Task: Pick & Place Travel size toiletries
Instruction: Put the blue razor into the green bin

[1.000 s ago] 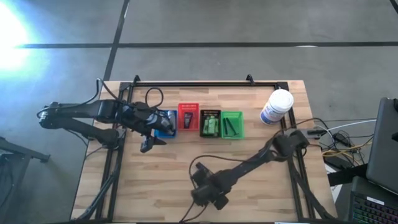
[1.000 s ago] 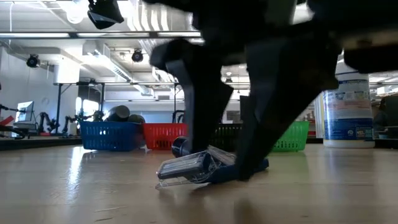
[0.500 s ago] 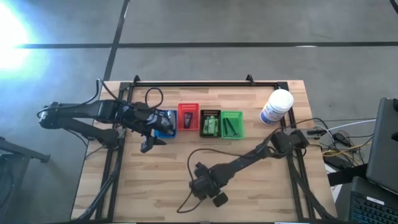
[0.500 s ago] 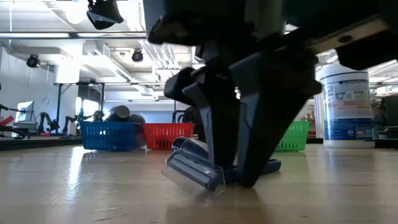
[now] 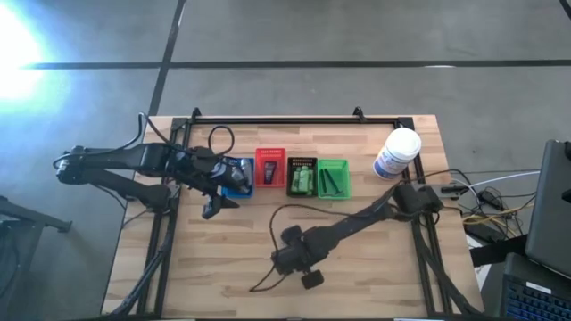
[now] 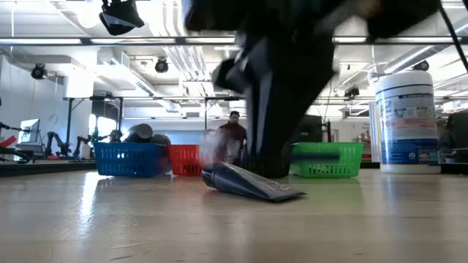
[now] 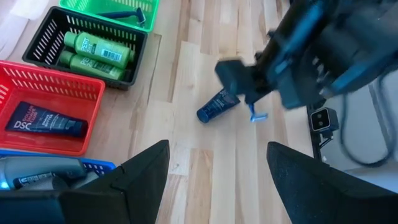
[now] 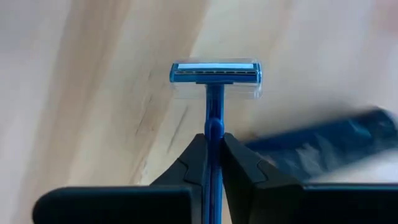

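Note:
My right gripper [image 8: 214, 140] is shut on a blue razor [image 8: 216, 73] near the middle of the table's near half [image 5: 284, 261]. A dark blue tube [image 6: 248, 183] lies flat on the wood beside it, also seen in the left wrist view [image 7: 214, 106]. My left gripper [image 7: 217, 186] hovers open beside the blue basket [image 5: 236, 176], with nothing between its fingers. The red basket [image 7: 43, 93] holds a dark tube, the black basket [image 7: 50, 37] holds green bottles, and the green basket [image 7: 93, 6] holds a razor. My right gripper pinches the razor's thin blue handle [image 8: 214, 127] between its two fingertips, from above. The handle runs on along the fingers, and the capped head [image 8: 216, 73] sticks out past the tips. In the low view the razor is clear of the table.
A big white round container [image 5: 397, 153] with a blue label stands at the far right. The four baskets stand in a row at the table's far middle. A black frame rail [image 5: 294, 119] runs along the far edge. Bare wood lies around the tube.
My right gripper has shut on the razor, which lay flat on the table beside the tube. The razor first tipped up, then rose clear with the gripper, which has also moved a little toward the far edge. The tube has stayed on the table.

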Available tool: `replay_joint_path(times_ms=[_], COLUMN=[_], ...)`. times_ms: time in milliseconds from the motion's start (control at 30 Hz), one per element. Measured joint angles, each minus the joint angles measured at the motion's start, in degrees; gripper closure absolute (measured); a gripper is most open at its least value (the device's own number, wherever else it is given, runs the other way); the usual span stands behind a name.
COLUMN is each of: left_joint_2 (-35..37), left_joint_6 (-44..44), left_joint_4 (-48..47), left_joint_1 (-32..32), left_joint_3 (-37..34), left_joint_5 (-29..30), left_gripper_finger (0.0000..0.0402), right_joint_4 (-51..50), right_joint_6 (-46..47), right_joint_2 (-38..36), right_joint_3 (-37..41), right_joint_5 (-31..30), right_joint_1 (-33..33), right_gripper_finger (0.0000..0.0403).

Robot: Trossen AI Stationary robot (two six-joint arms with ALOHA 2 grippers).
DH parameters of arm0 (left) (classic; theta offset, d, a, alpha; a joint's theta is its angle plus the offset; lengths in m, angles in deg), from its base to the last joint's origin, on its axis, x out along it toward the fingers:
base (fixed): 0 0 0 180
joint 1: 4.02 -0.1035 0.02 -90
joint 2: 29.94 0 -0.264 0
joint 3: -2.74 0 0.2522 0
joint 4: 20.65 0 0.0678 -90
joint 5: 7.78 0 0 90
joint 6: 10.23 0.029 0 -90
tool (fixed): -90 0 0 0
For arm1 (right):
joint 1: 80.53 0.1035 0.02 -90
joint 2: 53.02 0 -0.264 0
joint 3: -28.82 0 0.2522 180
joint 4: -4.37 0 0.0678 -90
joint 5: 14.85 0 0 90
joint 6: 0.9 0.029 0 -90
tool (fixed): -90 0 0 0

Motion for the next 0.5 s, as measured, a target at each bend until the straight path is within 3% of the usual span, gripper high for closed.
replay_joint_path(times_ms=[133, 267, 367, 500], left_joint_2=[0.00, 0.00, 0.00, -0.05], left_joint_6=[-0.03, 0.76, 2.19, 3.22], left_joint_4=[0.00, -0.04, 0.15, 0.58], left_joint_1=[0.02, 0.04, 0.02, 0.02], left_joint_3=[0.00, -0.08, -0.25, -0.90], left_joint_5=[0.00, 0.02, 0.06, 0.28], left_gripper_finger=[0.0126, 0.0126, 0.0127, 0.0127], right_joint_4=[-1.82, -2.85, -4.58, -6.74], right_joint_6=[7.12, 21.70, 38.34, 67.60], right_joint_2=[-4.30, -10.36, -17.04, -25.36], right_joint_3=[1.80, 5.81, 10.07, 18.41], right_joint_5=[-1.22, -4.88, -10.74, -18.02], right_joint_1=[0.19, 0.15, -0.18, -2.14], right_gripper_finger=[0.0380, 0.0380, 0.0380, 0.0380])
